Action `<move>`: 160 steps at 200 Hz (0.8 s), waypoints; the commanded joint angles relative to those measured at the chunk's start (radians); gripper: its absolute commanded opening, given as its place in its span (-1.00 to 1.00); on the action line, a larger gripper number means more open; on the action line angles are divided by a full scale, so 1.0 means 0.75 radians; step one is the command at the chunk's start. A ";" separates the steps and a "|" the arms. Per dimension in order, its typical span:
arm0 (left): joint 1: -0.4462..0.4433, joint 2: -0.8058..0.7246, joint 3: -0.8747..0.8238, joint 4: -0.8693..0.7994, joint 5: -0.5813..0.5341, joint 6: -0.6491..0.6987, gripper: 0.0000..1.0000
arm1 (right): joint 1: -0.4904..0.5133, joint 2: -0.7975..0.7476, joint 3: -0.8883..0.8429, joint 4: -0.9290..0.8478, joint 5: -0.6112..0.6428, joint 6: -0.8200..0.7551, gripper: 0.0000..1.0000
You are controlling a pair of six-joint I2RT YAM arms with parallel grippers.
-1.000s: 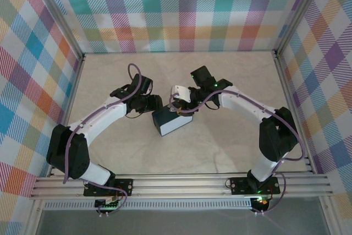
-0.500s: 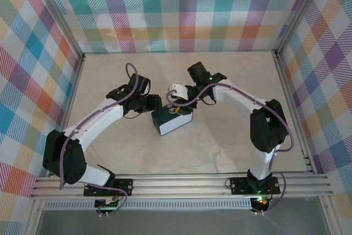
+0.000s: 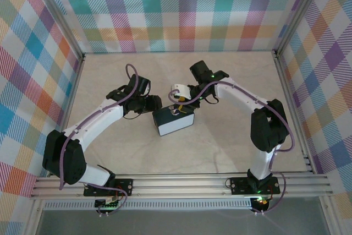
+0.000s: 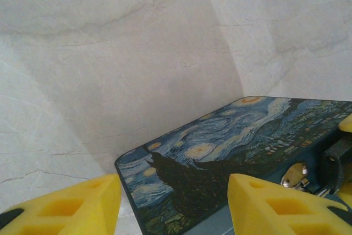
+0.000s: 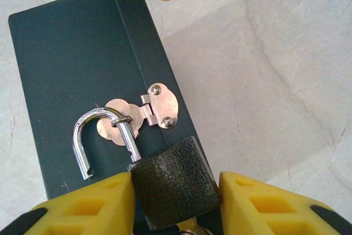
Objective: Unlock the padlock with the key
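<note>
Setting: pale marbled table (image 3: 231, 136) inside plaid-patterned walls (image 3: 181, 9).
Box: dark blue with a swirl-painted face (image 4: 220, 141), lying mid-table between the two arms; its plain dark face carries a copper-coloured hasp (image 5: 159, 105).
Padlock, location: the black textured body (image 5: 173, 193) lies against the box's plain face just below the hasp, between the right fingers.
Padlock, long axis: runs from shackle to keyhole end, almost straight up the right wrist view and leaning slightly left. The shackle end points away toward the hasp and the keyhole end toward the wrist camera.
Shackle: the silver U (image 5: 78, 147) has one leg in the body and is hooked through the hasp's loop. The other leg is out of the body and swung to one side, its free tip pointing back toward the near finger.
Key: a brass-coloured sliver (image 5: 188, 225) shows at the body's lower end. It is probably the key, seated in the lock, but too little shows to be sure.
Right gripper (image 5: 176, 181): yellow pads closed in on both sides of the padlock body and apparently in contact, holding it.
Left gripper (image 4: 175, 191): fingers about half spread over the box's corner, with a strip of table visible beside one finger and no grip evident.
Progress, judged: the unlocking looks done, since the shackle is free of the body.
Remaining, judged: at most, slipping the shackle off the hasp and letting go.
</note>
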State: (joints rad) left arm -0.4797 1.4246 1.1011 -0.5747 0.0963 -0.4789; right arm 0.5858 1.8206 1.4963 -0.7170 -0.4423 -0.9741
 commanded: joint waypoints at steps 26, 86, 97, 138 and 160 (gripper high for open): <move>-0.004 -0.013 -0.008 -0.025 0.017 0.000 0.08 | 0.007 -0.056 -0.030 -0.041 -0.023 -0.016 0.17; -0.003 0.007 0.013 -0.029 0.017 0.004 0.08 | 0.039 -0.053 -0.042 -0.002 0.021 -0.076 0.20; -0.003 0.008 0.011 -0.026 0.019 0.004 0.08 | 0.045 -0.051 -0.042 -0.009 0.015 -0.081 0.15; -0.005 0.017 0.011 -0.021 0.031 -0.002 0.08 | 0.066 -0.048 -0.067 -0.007 0.041 -0.080 -0.07; -0.007 0.009 -0.001 -0.022 0.028 -0.004 0.08 | 0.066 -0.073 -0.083 0.028 0.057 -0.063 -0.17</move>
State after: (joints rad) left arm -0.4816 1.4322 1.0992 -0.5758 0.1047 -0.4789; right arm 0.6254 1.7939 1.4651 -0.6918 -0.4026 -1.0111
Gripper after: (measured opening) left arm 0.538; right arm 0.438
